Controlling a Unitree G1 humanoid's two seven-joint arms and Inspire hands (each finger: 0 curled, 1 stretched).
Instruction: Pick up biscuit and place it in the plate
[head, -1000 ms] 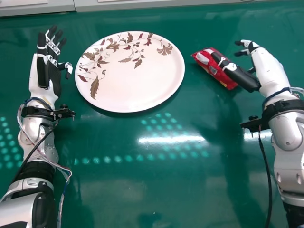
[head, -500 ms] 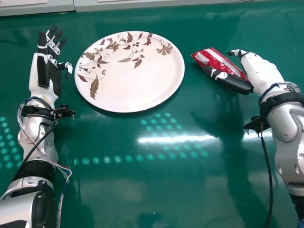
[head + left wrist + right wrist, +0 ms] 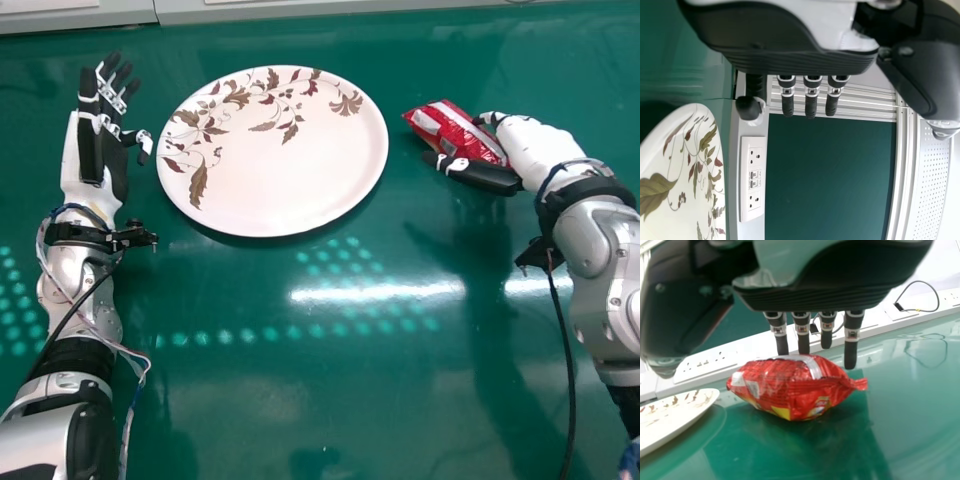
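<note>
The red biscuit packet (image 3: 455, 132) lies on the green table, right of the white plate (image 3: 275, 160) with its leaf pattern. My right hand (image 3: 530, 145) is at the packet, thumb along its near side and fingers by its far side, not curled round it. In the right wrist view the right hand (image 3: 802, 330) has straight fingers beside the packet (image 3: 795, 385). Left of the plate my left hand (image 3: 105, 150) rests open, palm sideways; in the left wrist view the left hand (image 3: 811, 95) holds nothing.
The plate's rim (image 3: 720, 165) is near the left hand. Along the table's far edge runs a white ledge (image 3: 740, 347) with sockets, and a thin cable (image 3: 937, 300) lies over it. Another black cable (image 3: 568, 370) hangs from the right wrist.
My right hand has moved slightly toward the near side and round the packet, its thumb now lower along the near side. The packet has hardly moved. The left arm and the plate are as before.
</note>
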